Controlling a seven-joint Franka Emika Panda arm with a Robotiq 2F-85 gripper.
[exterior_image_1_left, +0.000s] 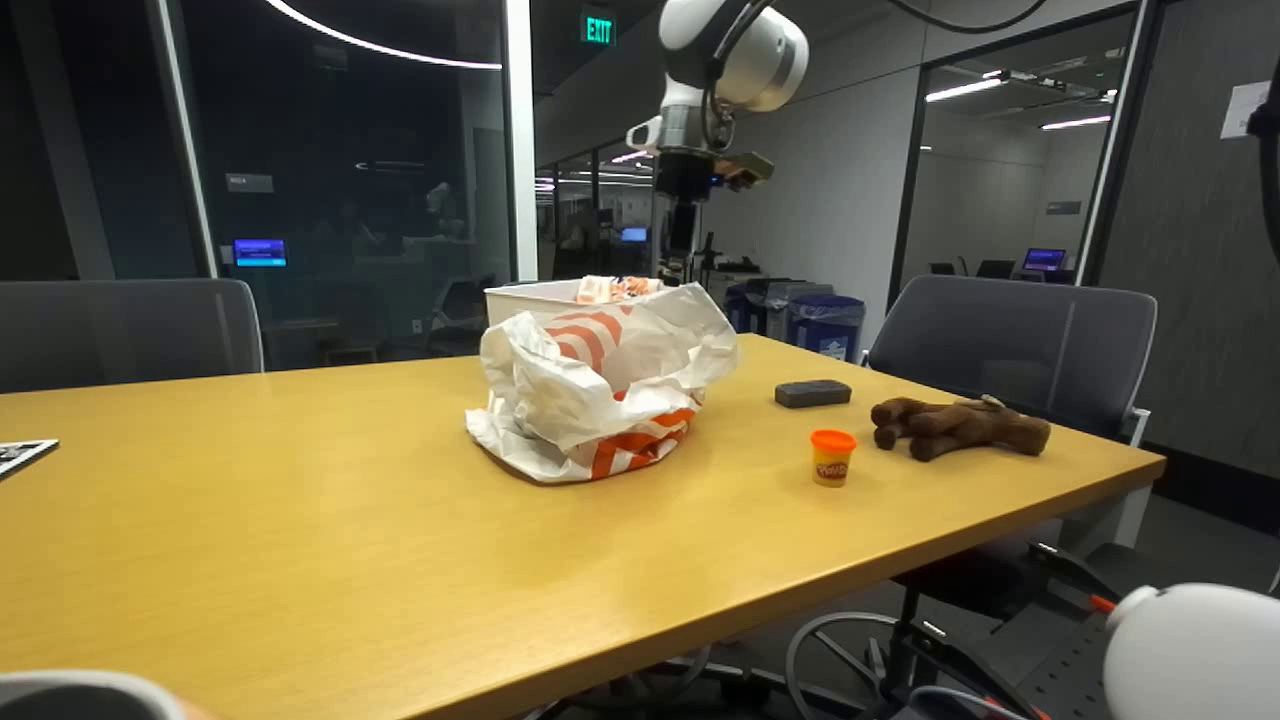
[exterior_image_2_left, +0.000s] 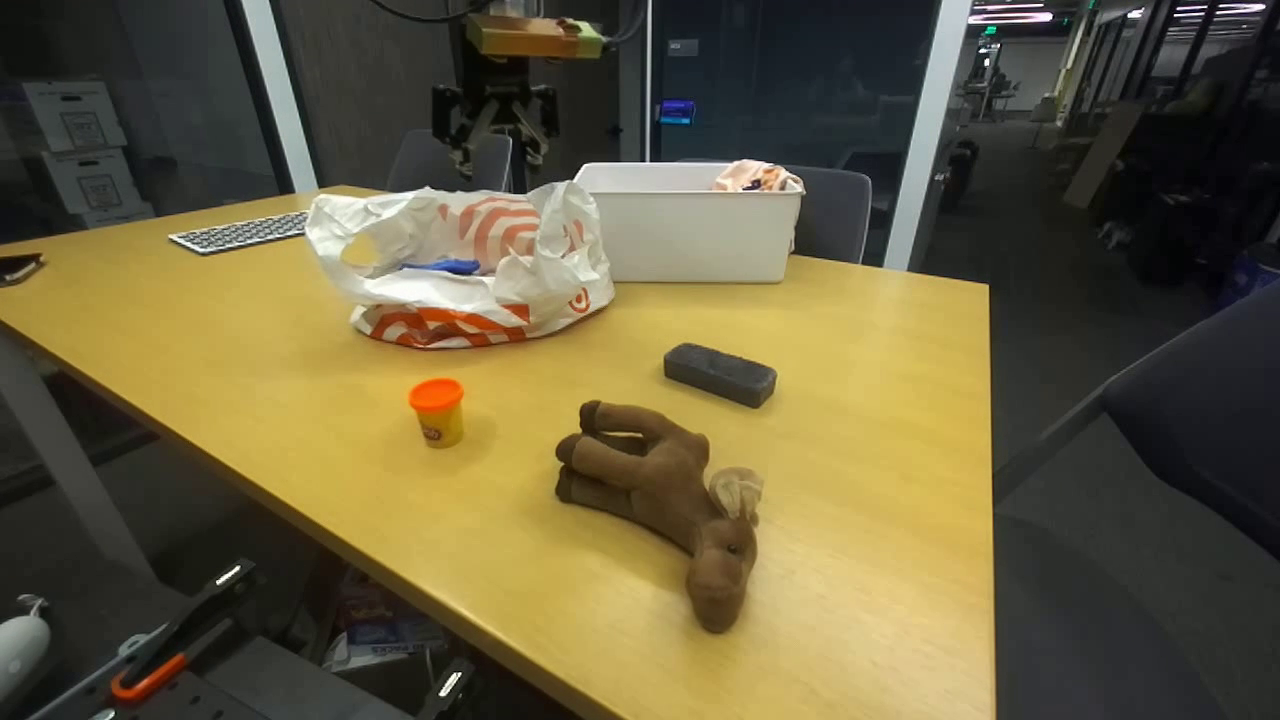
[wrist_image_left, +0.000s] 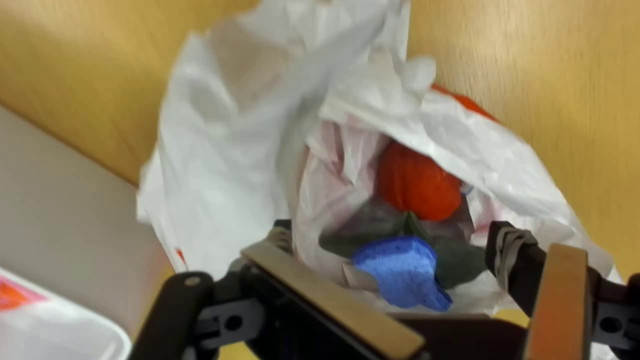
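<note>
My gripper (exterior_image_2_left: 498, 160) is open and empty above a crumpled white plastic bag with red-orange stripes (exterior_image_2_left: 470, 322); the bag also shows in an exterior view (exterior_image_1_left: 640, 440). In the wrist view the fingers (wrist_image_left: 390, 236) are spread on either side of the bag's opening. Inside the bag lie a blue, petal-like piece (wrist_image_left: 400, 272), dark green leaf-like pieces (wrist_image_left: 460, 260) and a round orange-red thing (wrist_image_left: 417, 182). The blue piece also shows through the opening in an exterior view (exterior_image_2_left: 445, 266). The gripper appears apart from the bag's contents.
A white bin (exterior_image_2_left: 695, 235) with patterned cloth (exterior_image_2_left: 757, 177) stands beside the bag. A Play-Doh tub with orange lid (exterior_image_2_left: 437, 412), a dark grey block (exterior_image_2_left: 720, 374) and a brown plush animal (exterior_image_2_left: 650, 475) lie on the wooden table (exterior_image_2_left: 860, 560). A keyboard (exterior_image_2_left: 240, 234) lies behind the bag.
</note>
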